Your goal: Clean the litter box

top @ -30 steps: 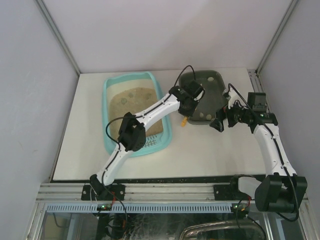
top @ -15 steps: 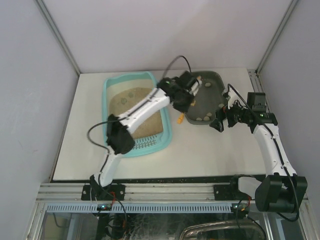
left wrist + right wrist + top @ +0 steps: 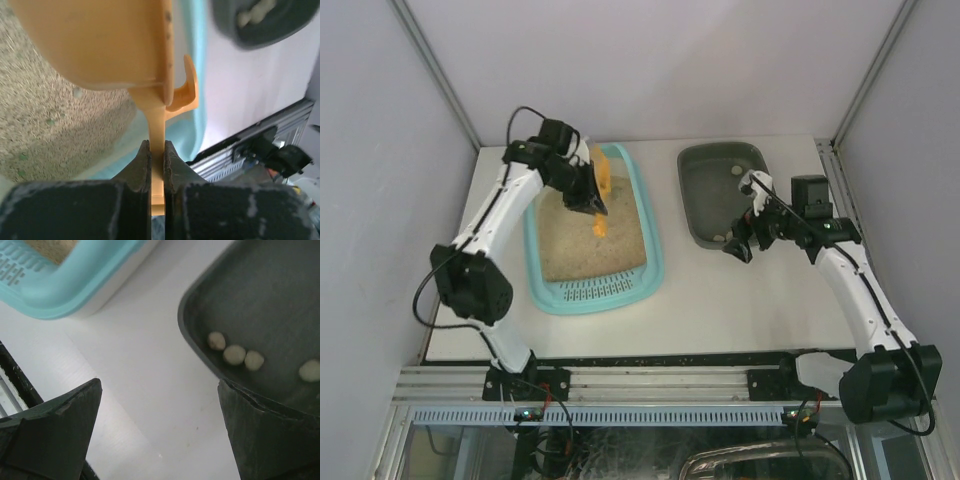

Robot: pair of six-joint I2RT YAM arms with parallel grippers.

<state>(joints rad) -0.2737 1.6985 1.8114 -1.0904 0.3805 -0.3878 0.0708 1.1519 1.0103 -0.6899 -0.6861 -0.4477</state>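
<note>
1. Top external view, task item: litter box (image 3: 657,262) lies on the left half of the table (image 3: 720,300), with its grate end nearest the arm bases. Tan litter (image 3: 580,245) fills the rest.
2. Left gripper (image 3: 582,190): a second ago it was over the grey tray (image 3: 720,190). It has since swung back across and now hangs over the far end of the box.
3. Left claw state: in the left wrist view the gripper (image 3: 156,150) is clamped narrow on the handle of the orange scoop (image 3: 100,45). The scoop's bowl is above the litter (image 3: 50,130) and apart from it. Only its underside shows, so any load cannot be told.
4. Right gripper (image 3: 740,245): it has shifted slightly leftward by the tray's near edge. In the right wrist view its (image 3: 160,415) jaws stand wide and hold nothing.
5. Grey tray contents: several pale clumps (image 3: 235,354) rest inside.
6. Litter condition: a few small pale specks (image 3: 75,92) show on the surface below the scoop.
7. Assessment: the return from tray to box suggests one dumping trip is done and another scooping pass is starting. The specks suggest the task is only partly done.
</note>
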